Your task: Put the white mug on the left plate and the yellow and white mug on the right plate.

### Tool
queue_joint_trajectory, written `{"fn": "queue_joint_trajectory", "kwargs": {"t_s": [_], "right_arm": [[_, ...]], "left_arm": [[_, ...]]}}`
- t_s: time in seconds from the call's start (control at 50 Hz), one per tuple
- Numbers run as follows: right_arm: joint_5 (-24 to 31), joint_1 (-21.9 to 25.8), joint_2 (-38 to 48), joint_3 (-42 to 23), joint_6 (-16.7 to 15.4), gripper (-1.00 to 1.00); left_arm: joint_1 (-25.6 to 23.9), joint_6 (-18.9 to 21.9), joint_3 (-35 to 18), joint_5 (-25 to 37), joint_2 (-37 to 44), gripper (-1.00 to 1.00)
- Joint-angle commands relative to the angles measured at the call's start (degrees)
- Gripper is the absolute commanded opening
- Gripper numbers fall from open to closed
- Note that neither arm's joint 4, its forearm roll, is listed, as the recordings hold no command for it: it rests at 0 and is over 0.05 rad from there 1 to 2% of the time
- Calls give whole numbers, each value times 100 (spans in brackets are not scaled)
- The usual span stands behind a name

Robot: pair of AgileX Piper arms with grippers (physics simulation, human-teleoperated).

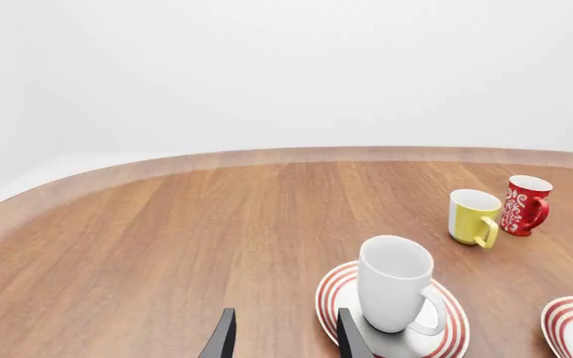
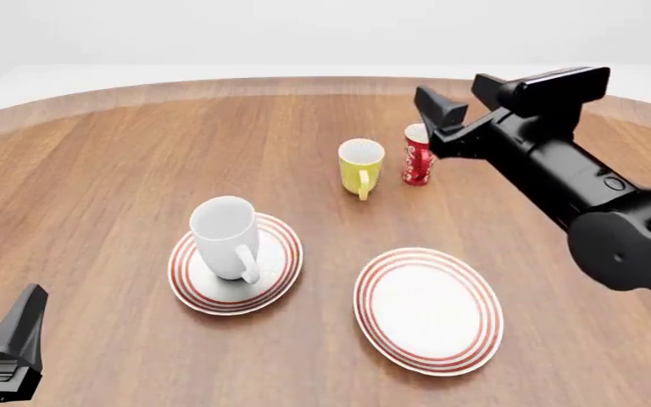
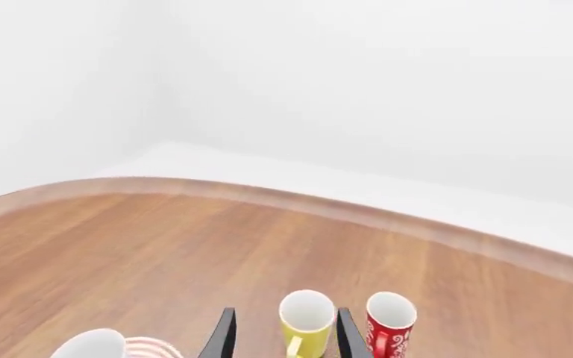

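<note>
The glossy white mug [image 2: 227, 235] is being carried upright by the left plate [image 2: 280, 271]. The small yellow and white mug [image 2: 361, 165] is being framed, untouched, by the spread right end effector [image 3: 283, 335] on the wooden bench [image 2: 111, 170]; the left end effector [image 1: 284, 337] is also being held spread, empty.

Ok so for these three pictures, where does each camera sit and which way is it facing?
Front view: fixed, above and behind the arms, facing forward and down at the table; shows the right gripper and its arm, and the left gripper.
Left wrist view: behind the left gripper, facing the white mug on the left plate.
Right wrist view: behind the right gripper, facing the yellow and white mug.
All three share both mugs.
</note>
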Motion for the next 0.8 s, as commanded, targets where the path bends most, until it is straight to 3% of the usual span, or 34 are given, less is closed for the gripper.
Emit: {"fn": "queue_joint_trajectory", "kwargs": {"t_s": [0.02, 0.8], "right_arm": [[69, -249, 295, -208, 18, 100], [226, -215, 1969, -1159, -76, 100]], "left_arm": [[0, 0, 0, 0, 0, 100], [0, 0, 0, 0, 0, 100]]}}
